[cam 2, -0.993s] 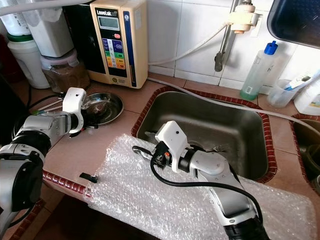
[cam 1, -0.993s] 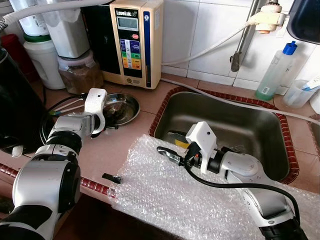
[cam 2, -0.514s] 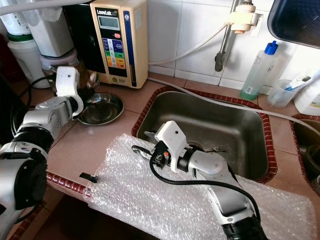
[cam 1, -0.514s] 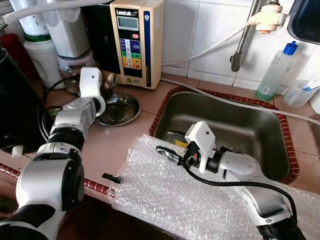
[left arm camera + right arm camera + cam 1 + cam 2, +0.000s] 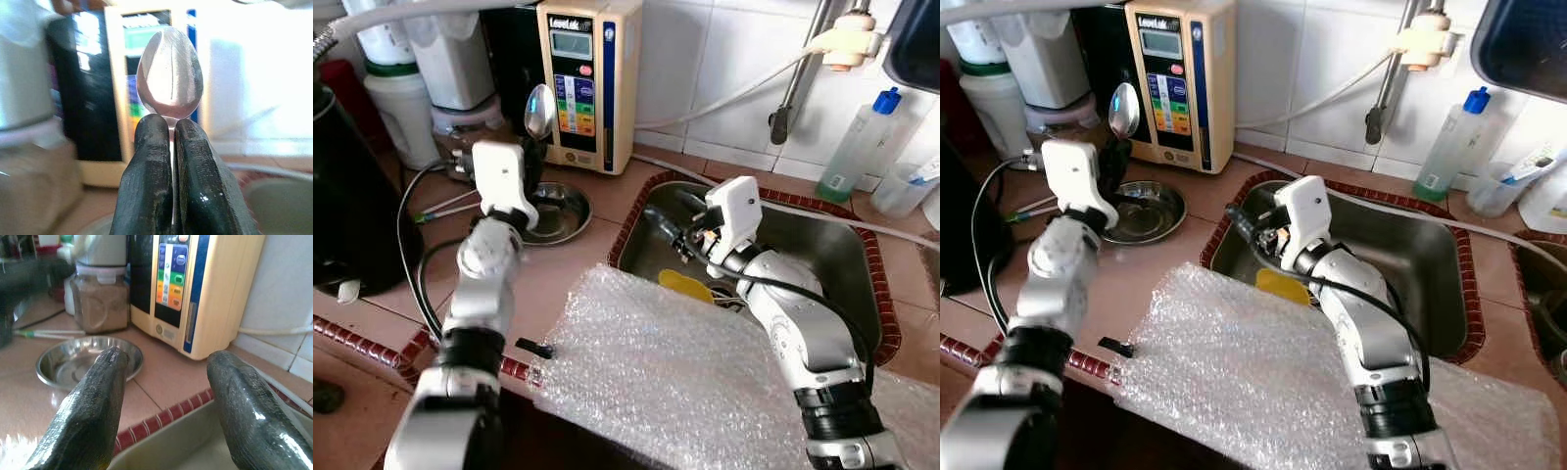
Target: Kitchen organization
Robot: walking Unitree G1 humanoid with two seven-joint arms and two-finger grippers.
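Observation:
My left gripper (image 5: 530, 147) is shut on the handle of a steel spoon (image 5: 539, 110). It holds the spoon upright, bowl up, above the round steel dish (image 5: 558, 211) and in front of the cream water ioniser (image 5: 582, 78). The left wrist view shows the spoon bowl (image 5: 169, 73) rising from the closed fingertips (image 5: 154, 147). My right gripper (image 5: 677, 227) is open with nothing in it, hovering over the left rim of the steel sink (image 5: 822, 245). Its two fingers (image 5: 98, 391) point toward the dish (image 5: 88, 360).
A sheet of bubble wrap (image 5: 675, 372) covers the counter's front edge. A yellow item (image 5: 683, 286) lies in the sink. A brown-filled jar (image 5: 100, 301), white containers and a black appliance (image 5: 342, 196) crowd the left. A blue-capped bottle (image 5: 864, 142) stands at the back right. A small black piece (image 5: 533, 347) lies by the counter edge.
My left arm has lifted from the steel dish and now holds the spoon upright. My right gripper has moved off the bubble wrap, up and back to the sink's left rim.

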